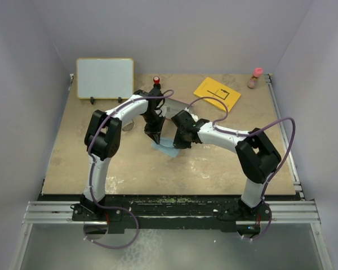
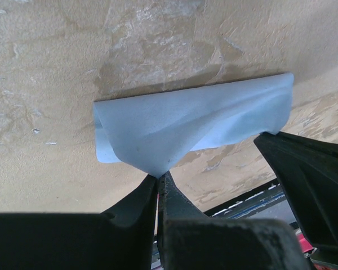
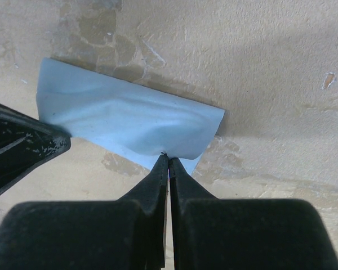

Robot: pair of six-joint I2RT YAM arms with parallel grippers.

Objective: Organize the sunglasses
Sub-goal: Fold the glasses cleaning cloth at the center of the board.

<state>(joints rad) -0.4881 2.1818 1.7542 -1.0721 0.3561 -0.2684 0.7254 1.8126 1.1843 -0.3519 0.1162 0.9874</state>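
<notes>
The sunglasses are mostly hidden under my left arm in the top external view. A light blue cloth [image 1: 167,148] lies mid-table, folded over, with both grippers on it. My left gripper [image 1: 156,138] is shut on one corner of the cloth [image 2: 197,126]; its tips [image 2: 159,175] pinch the fabric, which is lifted off the table there. My right gripper [image 1: 178,144] is shut on the cloth's near edge [image 3: 124,121], and its tips [image 3: 168,156] meet on the fabric. Each wrist view shows the other gripper's black finger at the side, in the left wrist view [image 2: 310,174] and in the right wrist view [image 3: 17,152].
A white board [image 1: 104,77] stands at the back left. A yellow card [image 1: 217,94] lies at the back right, and a small pink-capped bottle [image 1: 255,77] stands in the far right corner. A red-topped object [image 1: 156,80] sits behind the left arm.
</notes>
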